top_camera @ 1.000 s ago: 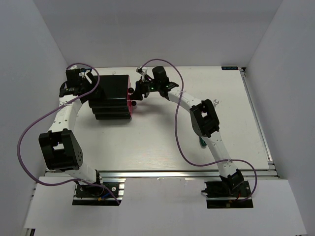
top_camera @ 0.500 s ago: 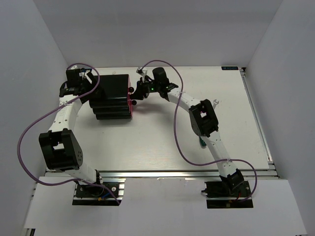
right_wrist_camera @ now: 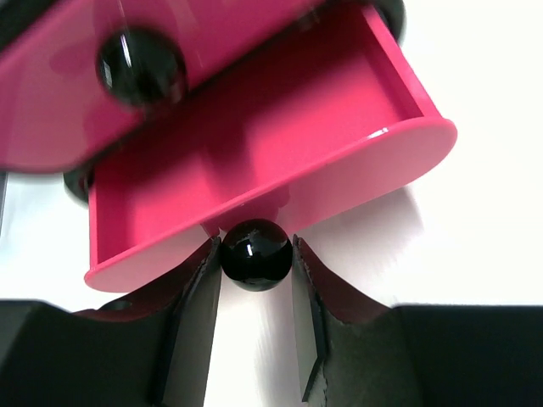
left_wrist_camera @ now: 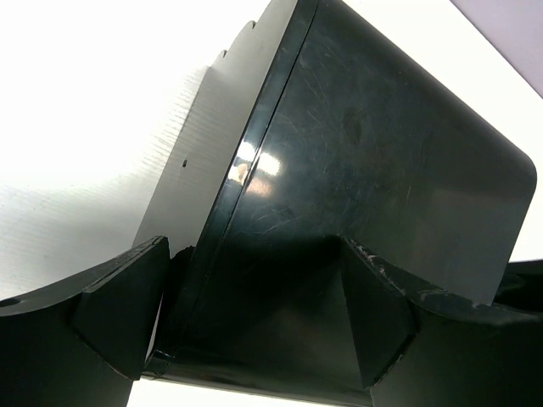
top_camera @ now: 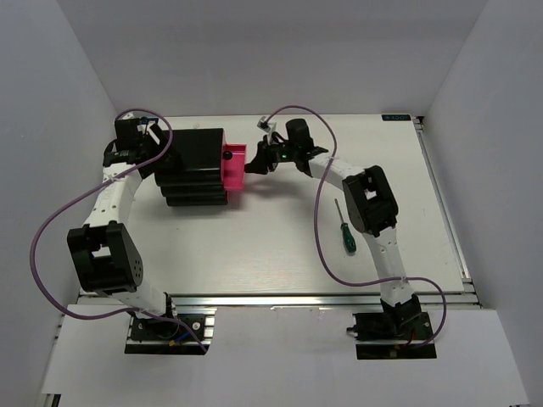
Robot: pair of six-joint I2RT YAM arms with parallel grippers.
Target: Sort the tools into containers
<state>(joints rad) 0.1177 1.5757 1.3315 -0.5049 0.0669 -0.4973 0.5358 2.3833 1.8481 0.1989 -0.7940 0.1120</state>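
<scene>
Right wrist view: the right gripper pinches a round black knob between its two fingertips. The knob sits on the curved front of a pink drawer, which stands pulled out of the black cabinet. Just beside it, a second pink drawer front with its own knob overlaps the open drawer's edge. Which tier is open I cannot tell.

Half a second ago the pink front was flush with the cabinet. Now the drawer juts out to the right, and the right arm has drawn back to the right with it. That move has uncovered the green-handled screwdriver, earlier mostly hidden under the forearm. It lies on the table just left of the right arm's elbow, well apart from the drawer.

At the cabinet's far left end, the left gripper has its fingers spread wide, one beside the edge of the black box and the other over its top. Whether they press on it I cannot tell. A purple cable loops over the table between the drawer and the screwdriver.
</scene>
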